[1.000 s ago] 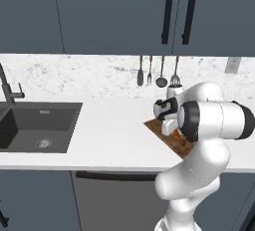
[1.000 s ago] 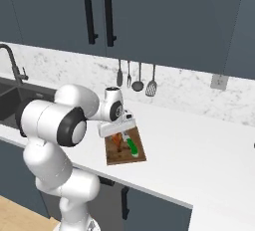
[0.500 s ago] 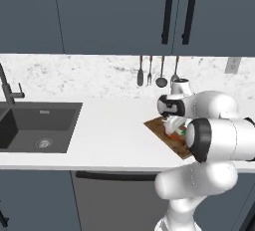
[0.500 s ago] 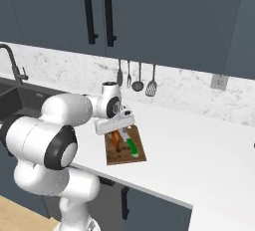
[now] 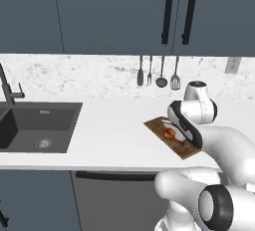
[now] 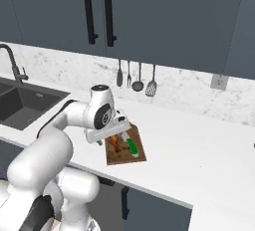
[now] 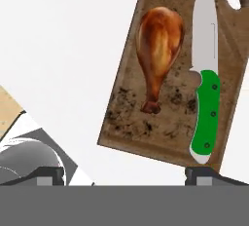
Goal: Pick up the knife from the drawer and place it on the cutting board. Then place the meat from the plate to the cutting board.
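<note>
Look at the small knife with the bright green handle and the short pale blade [image 7: 206, 84]: it lies flat on the brown wooden cutting board with the dark grain [image 7: 131, 118], close along one long edge of the board. You can see its green handle in the right base view too [image 6: 131, 147]. Just beside it, on the same board, lies the little reddish-brown chicken drumstick with the orange-tan bone end [image 7: 158, 49]. The two lie side by side and do not touch. In the hand view the fat end of the drumstick and the tip of the blade point the same way, toward the end of the board with the cut-out hole. The drumstick shows as a small red-orange spot in the left base view [image 5: 170, 133] and in the right base view [image 6: 115, 141]. The board [image 6: 124, 153] rests on the white counter top [image 6: 199, 150], near its front edge and turned a bit crooked to it. Your two-finger gripper [image 7: 125, 174] hangs over the board with its dark fingertips [image 7: 50, 173] spread wide apart, and nothing is between them. In the right base view the white arm bends over the left end of the board. On the pale speckled wall behind the counter hang thin dark metal utensils [image 6: 135, 78]. A dark sink [image 5: 37, 125] with a black tap [image 5: 9, 88] sits far off at the left of the counter. Slate-blue cabinet doors with long black handles [image 5: 177, 13] are above.
</note>
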### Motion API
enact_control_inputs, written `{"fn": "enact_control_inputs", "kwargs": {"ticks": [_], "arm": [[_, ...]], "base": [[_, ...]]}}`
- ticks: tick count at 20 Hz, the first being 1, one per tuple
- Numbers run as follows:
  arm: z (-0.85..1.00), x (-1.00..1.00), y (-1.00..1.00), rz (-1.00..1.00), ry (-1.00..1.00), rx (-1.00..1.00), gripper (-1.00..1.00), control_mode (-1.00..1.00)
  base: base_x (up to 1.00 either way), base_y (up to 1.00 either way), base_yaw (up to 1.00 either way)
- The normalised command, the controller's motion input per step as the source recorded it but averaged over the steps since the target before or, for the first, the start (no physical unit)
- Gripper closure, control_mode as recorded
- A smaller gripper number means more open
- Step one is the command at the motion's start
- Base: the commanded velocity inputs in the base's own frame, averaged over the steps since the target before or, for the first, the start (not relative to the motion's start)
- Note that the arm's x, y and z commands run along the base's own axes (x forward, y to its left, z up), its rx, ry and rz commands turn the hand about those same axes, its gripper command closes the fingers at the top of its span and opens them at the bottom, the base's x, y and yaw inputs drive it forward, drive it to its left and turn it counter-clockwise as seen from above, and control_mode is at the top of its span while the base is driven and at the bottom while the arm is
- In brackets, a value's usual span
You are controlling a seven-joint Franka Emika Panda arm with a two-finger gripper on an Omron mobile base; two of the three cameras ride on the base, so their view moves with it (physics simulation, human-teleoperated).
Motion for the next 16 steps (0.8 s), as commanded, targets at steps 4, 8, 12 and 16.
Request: {"fn": "enact_control_inputs", "kwargs": {"ticks": [4,8,12,16], "arm": [[0.76,-0.80,0.00,-0.01,-0.11,0.01,-1.00,-1.00],[0.68,-0.74,0.01,-0.04,-0.12,0.12,-1.00,-1.00],[0.57,-0.59,0.22,-0.04,-0.28,0.12,-1.00,-1.00],[0.68,-0.31,0.30,-0.06,-0.30,0.07,-1.00,-1.00]], "base": [[0.00,0.00,0.00],[0.00,0.00,0.00],[0.00,0.00,0.00],[0.00,0.00,0.00]]}}
